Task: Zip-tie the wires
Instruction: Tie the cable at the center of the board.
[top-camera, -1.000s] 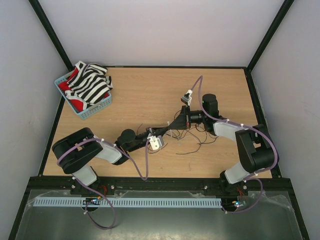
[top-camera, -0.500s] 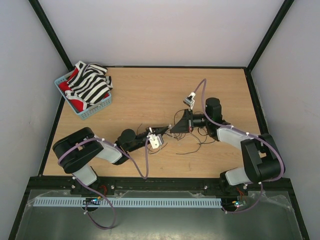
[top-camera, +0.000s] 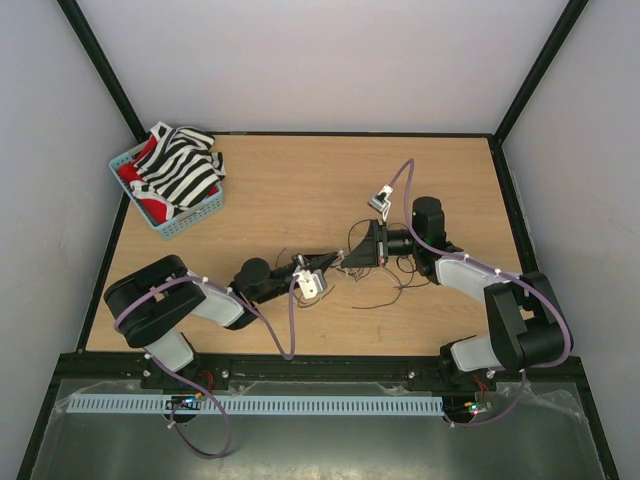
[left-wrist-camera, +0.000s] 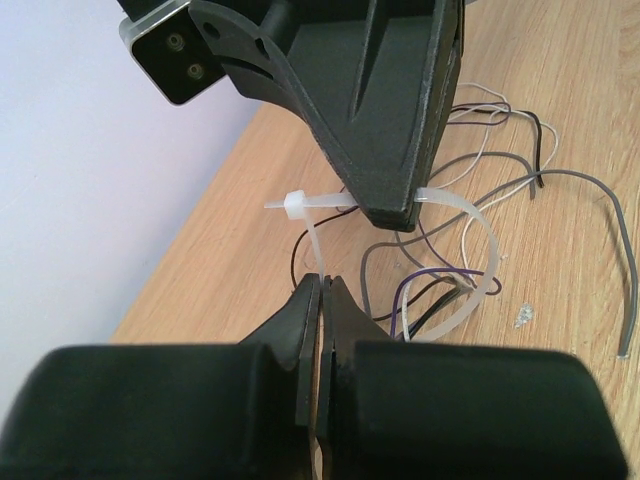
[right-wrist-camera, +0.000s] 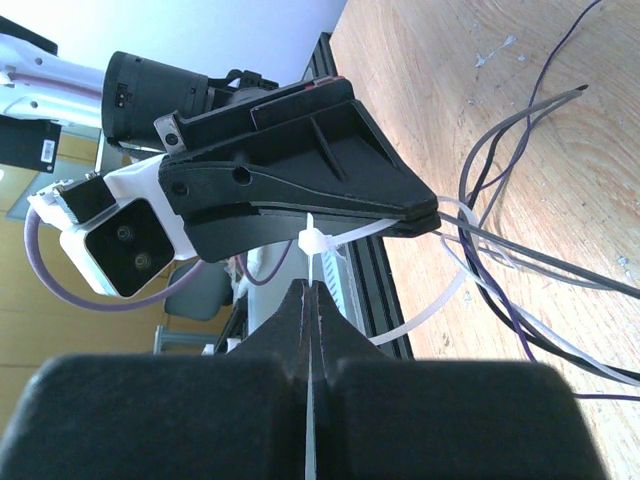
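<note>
Arms extended inward, tips meeting, left tool (top-camera: 325, 261) and right tool (top-camera: 349, 258) each clamped on zip tie (left-wrist-camera: 293, 205) looping wires (top-camera: 396, 272).

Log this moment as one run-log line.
left end effector: shut on zip tie | right end effector: shut on zip tie | zip tie: looped loosely around wires

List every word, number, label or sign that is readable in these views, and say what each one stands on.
No text can be read in any view.
White sticker on a black housing, right wrist view: print too small and blurred to read.
Zip tie, wires, basket: no markings visible.
</note>
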